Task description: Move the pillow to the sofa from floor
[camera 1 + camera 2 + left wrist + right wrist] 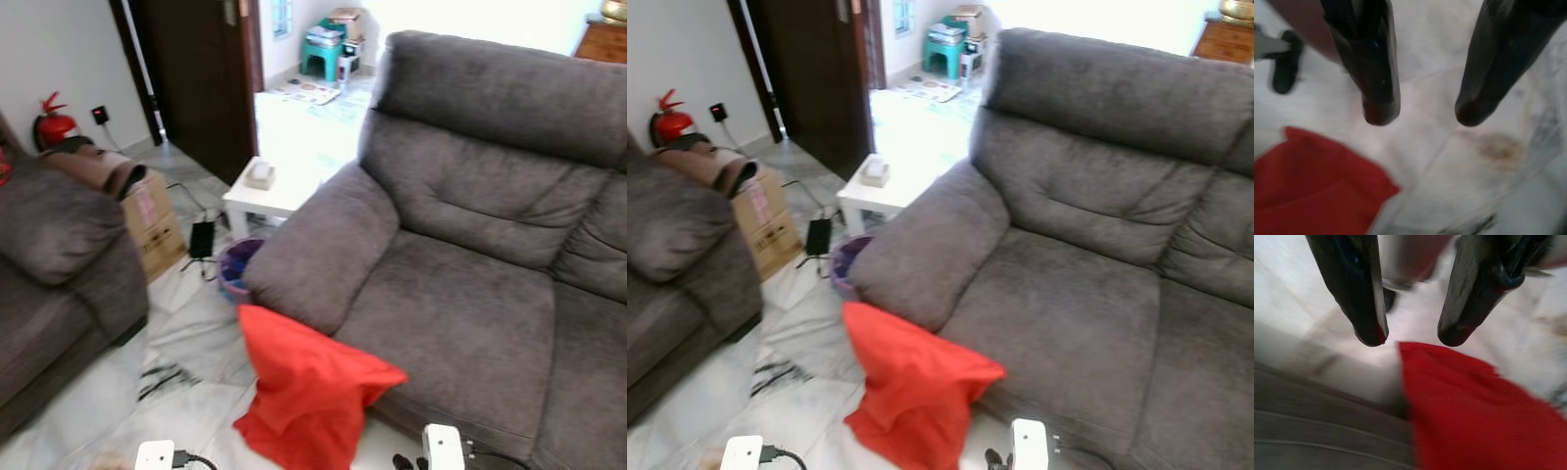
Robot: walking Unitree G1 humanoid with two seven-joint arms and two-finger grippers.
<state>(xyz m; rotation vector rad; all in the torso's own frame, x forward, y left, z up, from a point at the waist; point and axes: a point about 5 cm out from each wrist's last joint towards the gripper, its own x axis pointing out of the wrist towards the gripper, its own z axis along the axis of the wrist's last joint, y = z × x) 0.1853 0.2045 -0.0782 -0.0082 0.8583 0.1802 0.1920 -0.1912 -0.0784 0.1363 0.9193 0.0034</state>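
1. Down at the front edge of the big grey plush sofa, your red fabric pillow stands on the pale marble floor, leaning against the sofa's base just below its left armrest.
2. You are in the approach step: nothing is grasped yet, and the seat cushion lies bare.
3. Your left gripper hangs over bare floor with its black fingers apart, the pillow's corner just beside it.
4. Your right gripper hovers with fingers spread above the pillow's edge, where the red cloth meets the sofa's front; I judge it not yet touching.
5. Next, you would need to bring both grippers down onto the pillow's opposite sides, close on the soft cloth, then lift it clear of the seat edge.
6. Mind the slack fabric: a shallow pinch may slip.
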